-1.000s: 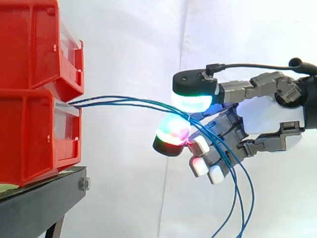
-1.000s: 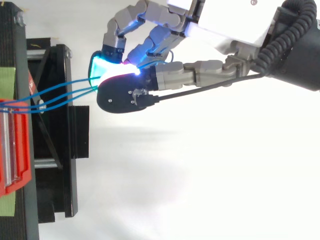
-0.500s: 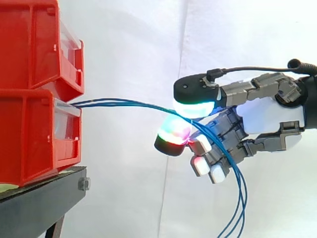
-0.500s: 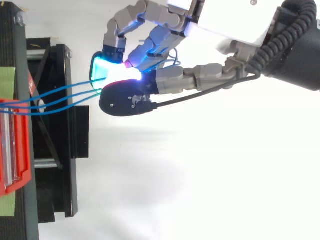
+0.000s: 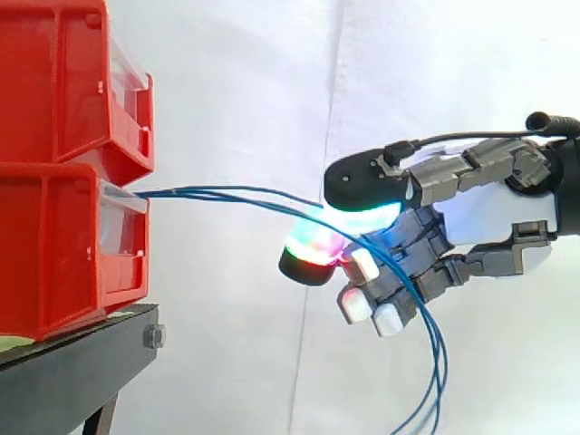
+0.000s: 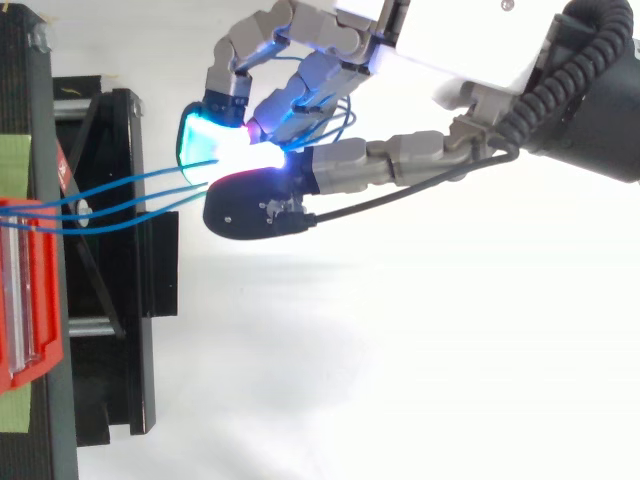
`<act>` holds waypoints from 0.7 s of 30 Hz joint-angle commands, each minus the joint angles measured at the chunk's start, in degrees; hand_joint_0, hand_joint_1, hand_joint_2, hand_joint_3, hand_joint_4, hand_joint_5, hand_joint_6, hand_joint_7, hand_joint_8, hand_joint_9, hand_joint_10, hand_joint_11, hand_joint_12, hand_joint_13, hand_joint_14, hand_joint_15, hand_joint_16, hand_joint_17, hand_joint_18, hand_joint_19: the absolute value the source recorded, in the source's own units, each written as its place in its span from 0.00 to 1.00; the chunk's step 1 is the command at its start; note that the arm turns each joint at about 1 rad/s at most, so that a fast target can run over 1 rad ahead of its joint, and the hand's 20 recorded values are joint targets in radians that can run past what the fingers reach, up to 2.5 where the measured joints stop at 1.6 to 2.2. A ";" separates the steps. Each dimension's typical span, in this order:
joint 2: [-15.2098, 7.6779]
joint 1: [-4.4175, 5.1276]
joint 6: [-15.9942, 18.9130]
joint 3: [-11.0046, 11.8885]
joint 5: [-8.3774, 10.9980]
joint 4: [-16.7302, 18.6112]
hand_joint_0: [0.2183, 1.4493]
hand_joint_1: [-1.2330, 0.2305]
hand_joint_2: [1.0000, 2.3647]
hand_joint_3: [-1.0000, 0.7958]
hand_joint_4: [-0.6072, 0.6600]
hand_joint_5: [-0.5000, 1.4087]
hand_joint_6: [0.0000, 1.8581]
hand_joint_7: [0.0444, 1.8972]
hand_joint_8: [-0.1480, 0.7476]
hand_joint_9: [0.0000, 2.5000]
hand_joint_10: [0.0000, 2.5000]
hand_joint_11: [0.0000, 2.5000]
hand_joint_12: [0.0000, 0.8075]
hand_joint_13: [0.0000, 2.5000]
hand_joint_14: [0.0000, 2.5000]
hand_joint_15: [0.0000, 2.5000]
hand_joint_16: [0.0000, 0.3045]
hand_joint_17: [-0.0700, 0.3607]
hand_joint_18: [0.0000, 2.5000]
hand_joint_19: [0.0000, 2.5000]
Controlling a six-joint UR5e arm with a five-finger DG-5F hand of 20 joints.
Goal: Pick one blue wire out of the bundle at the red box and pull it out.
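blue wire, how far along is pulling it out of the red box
Done: the robot hand is at the blue wires, its glowing pads pinched on them. In hand: the grasp; I cannot tell whether one wire is singled out. Left: the pull itself, since all the wires run into the red box.

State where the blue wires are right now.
In the side view, the blue wires leave the lower red bin at left, run right between the hand's pads, then hang down below it.
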 commanded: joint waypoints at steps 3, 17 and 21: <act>0.00 0.03 0.09 0.00 0.00 -0.07 0.40 0.19 0.01 0.44 0.63 0.12 0.50 0.46 0.48 0.23 0.00 0.37 0.53 0.29 0.01 0.21 0.19 0.47 0.32 0.17; 0.00 0.03 0.17 0.00 0.00 -0.07 0.25 0.35 0.00 0.29 0.65 0.15 0.48 0.46 0.58 0.30 0.01 0.39 0.57 0.31 0.01 0.23 0.20 0.48 0.31 0.23; 0.00 -0.06 0.09 0.00 0.00 -0.07 0.26 0.47 0.00 0.30 0.64 0.17 0.46 0.48 0.57 0.34 0.01 0.38 0.56 0.32 0.01 0.23 0.19 0.47 0.30 0.24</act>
